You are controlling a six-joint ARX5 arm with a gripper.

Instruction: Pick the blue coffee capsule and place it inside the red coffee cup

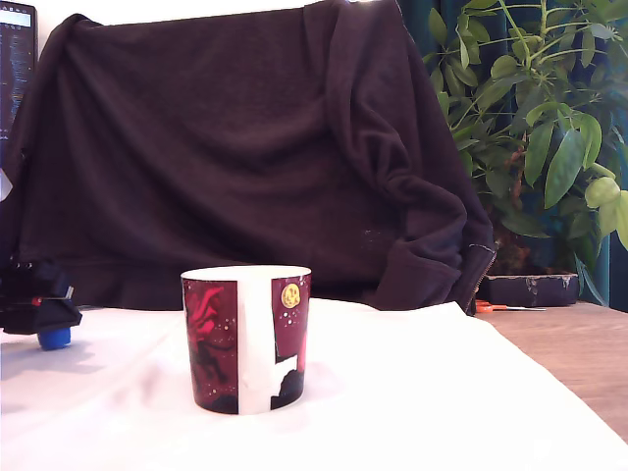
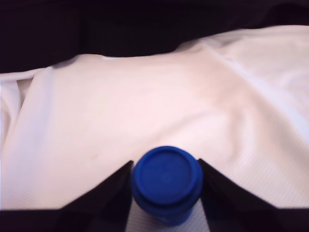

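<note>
Now you're gripping the blue coffee capsule (image 2: 167,183) at the exterior view's far left; gripper (image 1: 47,316) is clamping it on the white cloth (image 1: 412,392). Next, you're lifting toward the red coffee cup (image 1: 246,339), well apart.

Smooth matt blue plastic capsule (image 2: 167,182); glossy glazed red cylindrical mug (image 1: 246,340); creased white woven cloth (image 1: 412,392); soft matt dark fabric drape (image 1: 226,147); bare brown wooden tabletop (image 1: 579,353).
</note>
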